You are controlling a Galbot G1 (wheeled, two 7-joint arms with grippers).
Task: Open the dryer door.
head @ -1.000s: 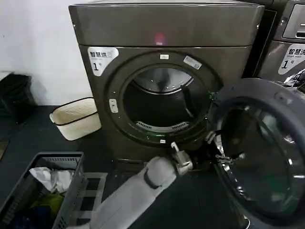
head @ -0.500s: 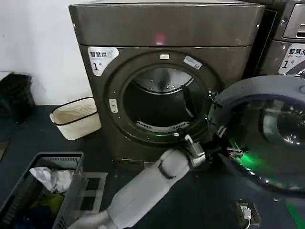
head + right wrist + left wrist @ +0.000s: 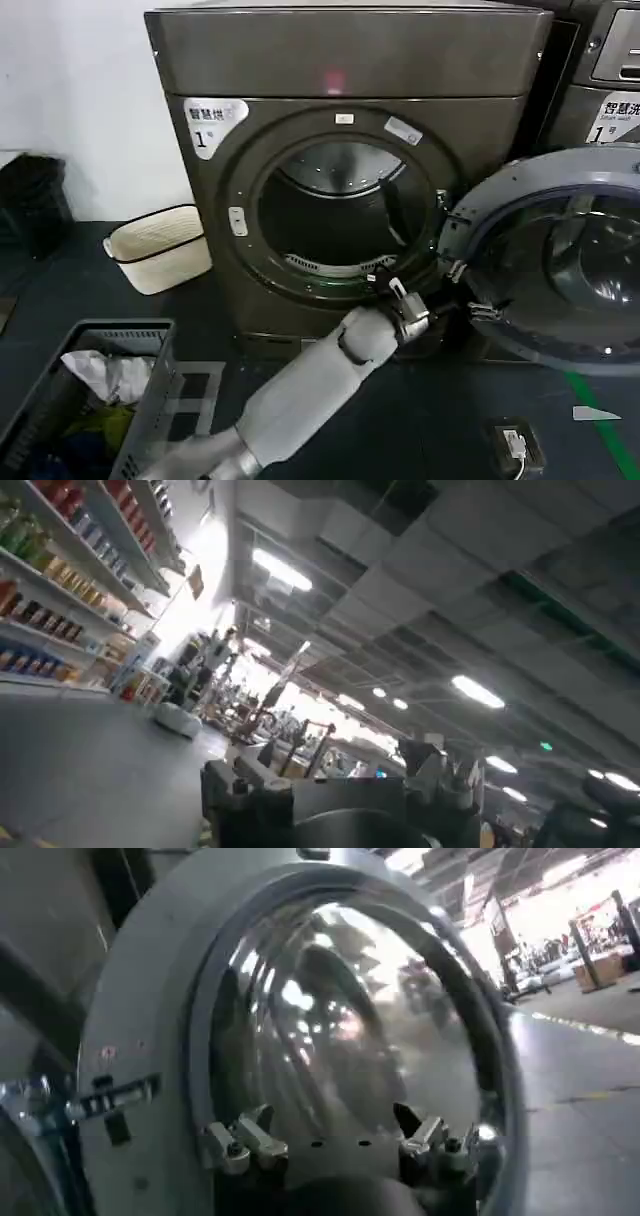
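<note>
A grey basket held clothes; the dryer door stood open just beyond the spread left gripper.

The head view was dim and soft, with the floor nearly black and the dryer catching a dull sheen along its top. Glare and smeared reflections covered the dryer door glass in the left wrist view. In the right wrist view, ceiling lights burned out to white.
</note>
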